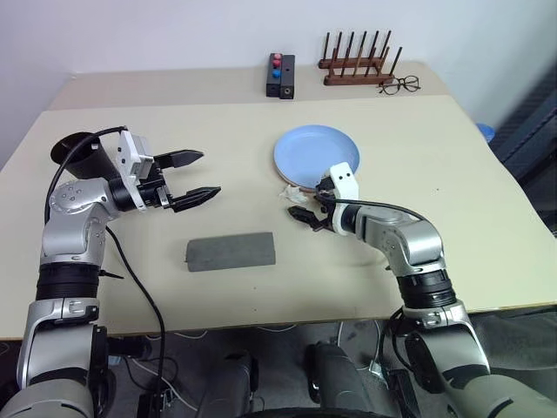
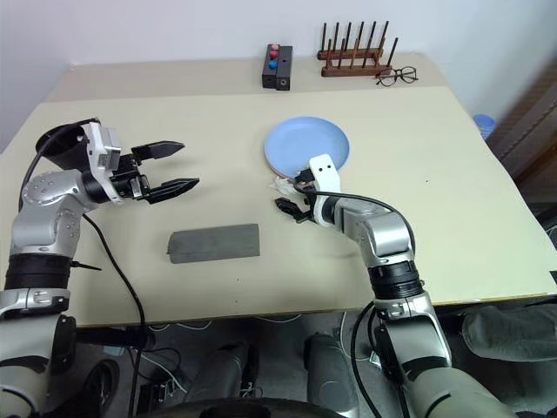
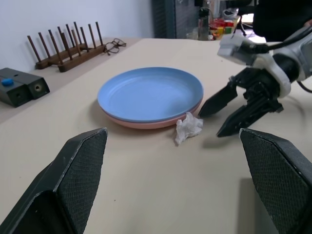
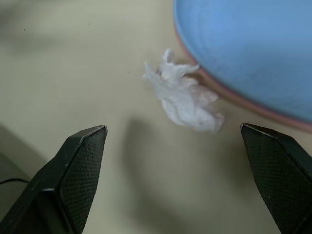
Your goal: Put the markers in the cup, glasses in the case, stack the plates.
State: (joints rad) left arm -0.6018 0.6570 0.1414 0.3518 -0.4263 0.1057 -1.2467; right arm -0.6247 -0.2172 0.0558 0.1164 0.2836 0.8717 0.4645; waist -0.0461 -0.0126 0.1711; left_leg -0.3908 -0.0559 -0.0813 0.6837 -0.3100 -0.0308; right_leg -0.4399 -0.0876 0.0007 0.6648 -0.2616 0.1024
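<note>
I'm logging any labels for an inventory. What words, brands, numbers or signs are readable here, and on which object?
None can be read.
Light blue round plate on the salmon pink plate: plain.
Flat grey felt-like case: no marking.
Tall black tapered cup: plain.
Small black box with red and blue knobs: no lettering legible.
Wooden peg rack and crumpled white paper scrap: no text.
</note>
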